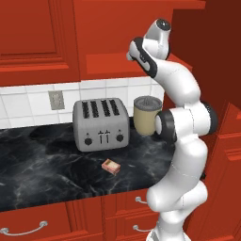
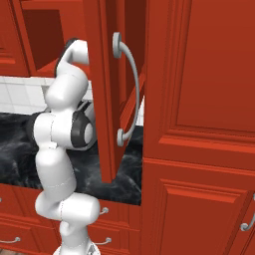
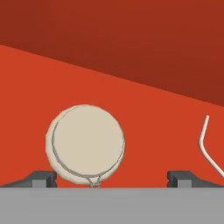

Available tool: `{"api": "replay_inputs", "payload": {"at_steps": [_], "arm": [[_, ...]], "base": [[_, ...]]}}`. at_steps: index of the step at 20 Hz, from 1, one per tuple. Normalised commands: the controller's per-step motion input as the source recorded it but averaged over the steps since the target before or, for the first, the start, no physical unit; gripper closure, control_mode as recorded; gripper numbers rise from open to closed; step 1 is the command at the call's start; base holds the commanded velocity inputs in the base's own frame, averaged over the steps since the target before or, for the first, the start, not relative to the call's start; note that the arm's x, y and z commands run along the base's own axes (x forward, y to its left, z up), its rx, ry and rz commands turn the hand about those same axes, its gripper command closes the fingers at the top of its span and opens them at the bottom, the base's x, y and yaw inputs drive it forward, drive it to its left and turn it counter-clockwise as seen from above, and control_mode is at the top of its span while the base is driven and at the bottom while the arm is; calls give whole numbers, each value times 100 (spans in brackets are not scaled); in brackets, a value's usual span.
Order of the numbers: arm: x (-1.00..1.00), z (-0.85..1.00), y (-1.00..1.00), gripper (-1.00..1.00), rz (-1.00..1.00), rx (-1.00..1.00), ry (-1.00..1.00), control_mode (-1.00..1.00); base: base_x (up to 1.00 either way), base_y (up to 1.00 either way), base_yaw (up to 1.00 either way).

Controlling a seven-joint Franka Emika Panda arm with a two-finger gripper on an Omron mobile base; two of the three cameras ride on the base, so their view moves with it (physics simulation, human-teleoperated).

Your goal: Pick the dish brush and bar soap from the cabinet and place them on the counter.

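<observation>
In the hand view the dish brush's round beige head rests on the red shelf of the cabinet. It lies just ahead of my open gripper, nearer the left fingertip, with nothing clamped. A thin pale bent stick, seemingly its handle, shows beyond the right fingertip. The bar soap lies flat on the black counter in front of the toaster. The arm reaches up into the cabinet, whose door stands open with its curved silver handle facing out.
A silver toaster stands at the back of the counter with a beige lidded canister to its right. A tall red cupboard closes off the right side. Red drawers run below the counter edge.
</observation>
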Motion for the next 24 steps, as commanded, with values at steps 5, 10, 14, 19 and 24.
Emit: {"api": "replay_inputs", "payload": {"at_steps": [5, 10, 14, 19, 24], "arm": [[15, -22, 4, 100, 0, 0, 7, -100], [2, -18, 11, 100, 0, 0, 2, -100], [-1, -15, 16, 100, 0, 0, -3, -100], [0, 0, 1, 100, 0, 0, 0, -100], [-36, 0, 0, 100, 0, 0, 0, -100]], "base": [[0, 0, 0], [0, 0, 0], [0, 0, 0], [0, 0, 0], [0, 0, 0]]}}
